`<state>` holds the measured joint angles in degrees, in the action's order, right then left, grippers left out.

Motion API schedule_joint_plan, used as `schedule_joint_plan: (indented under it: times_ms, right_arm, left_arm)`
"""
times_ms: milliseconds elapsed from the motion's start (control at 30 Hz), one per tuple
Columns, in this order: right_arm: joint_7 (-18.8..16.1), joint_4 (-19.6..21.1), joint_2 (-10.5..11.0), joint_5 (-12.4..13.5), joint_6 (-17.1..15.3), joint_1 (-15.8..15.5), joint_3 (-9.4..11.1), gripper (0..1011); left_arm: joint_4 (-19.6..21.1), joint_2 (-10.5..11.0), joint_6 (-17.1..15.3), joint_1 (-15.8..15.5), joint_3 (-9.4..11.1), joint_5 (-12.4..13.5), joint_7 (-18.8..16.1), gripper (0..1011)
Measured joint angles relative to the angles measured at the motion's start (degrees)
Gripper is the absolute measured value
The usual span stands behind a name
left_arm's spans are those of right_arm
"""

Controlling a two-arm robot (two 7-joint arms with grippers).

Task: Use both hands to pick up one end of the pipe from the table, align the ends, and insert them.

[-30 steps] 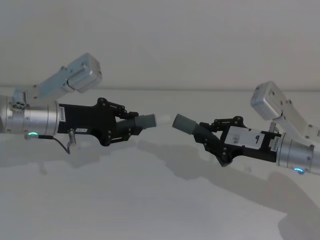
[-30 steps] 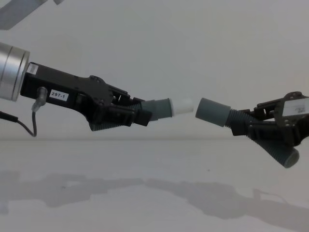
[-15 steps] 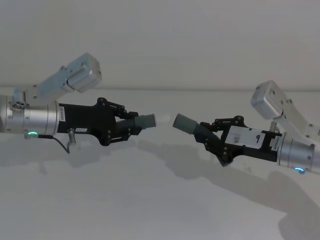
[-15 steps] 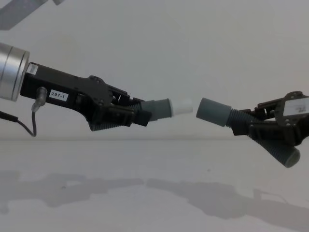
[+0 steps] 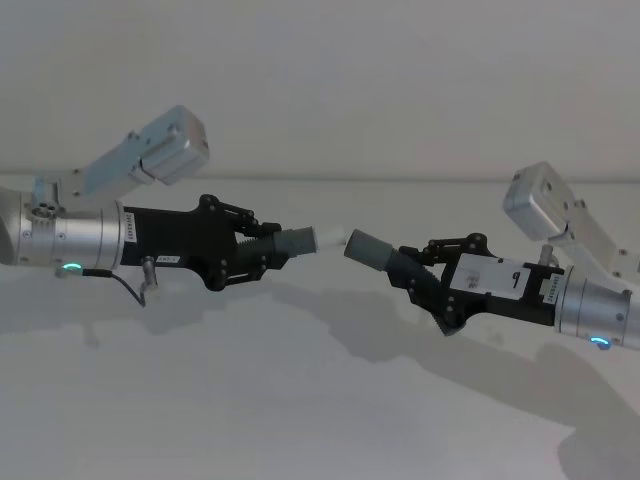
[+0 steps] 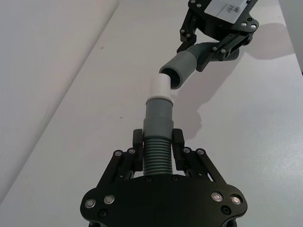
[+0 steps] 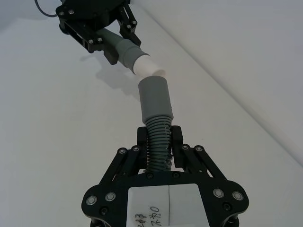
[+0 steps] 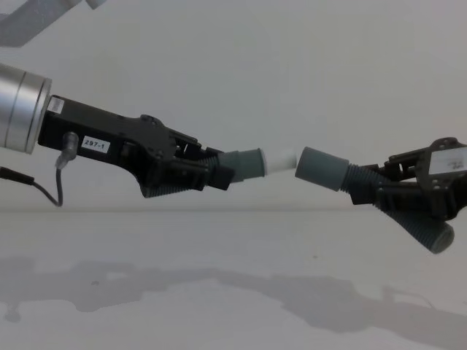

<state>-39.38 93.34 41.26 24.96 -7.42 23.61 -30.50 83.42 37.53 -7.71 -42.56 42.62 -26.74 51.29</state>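
Both pipe pieces hang above the white table (image 5: 300, 400). My left gripper (image 5: 262, 250) is shut on the ribbed stretch of the left pipe piece (image 8: 244, 163), whose white tip (image 8: 283, 158) points right. My right gripper (image 5: 415, 272) is shut on the ribs of the right pipe piece, its wide socket (image 8: 321, 168) facing left. The white tip (image 6: 160, 87) reaches the mouth of the socket (image 6: 179, 71), slightly to one side, and the two pieces meet at a shallow angle. In the right wrist view the socket collar (image 7: 155, 99) extends from my right gripper (image 7: 159, 142) to the tip (image 7: 147, 67).
The right piece's lower end (image 8: 436, 237) curves down below the right gripper. A thin black cable (image 8: 45, 191) hangs under the left wrist. The plain white table (image 8: 219, 248) spreads beneath both arms, with a pale wall behind.
My left gripper has moved right with its piece, closing the gap, so the white tip now reaches the socket's mouth. The right gripper has barely moved.
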Motion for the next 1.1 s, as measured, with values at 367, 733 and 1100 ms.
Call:
schedule_joint_plan:
  times_ms: [367,733,1100]
  right_arm:
    - [0.15,0.19,0.19,0.67,-0.18,-0.20,0.23,286]
    - [0.09,-0.12,0.25,0.96,-0.19,0.10,0.27,286]
    - [-0.39,-0.70,0.25,1.08,-0.22,0.71,-0.10,286]
  left_arm:
    - [-0.42,-0.62,0.04,-0.31,0.45,-0.08,0.15,352]
    - [-0.78,-1.08,0.42,-0.74,1.02,-0.36,0.81,352]
    - [-1.10,-1.32,0.79,-0.97,1.28,-0.50,1.08,352]
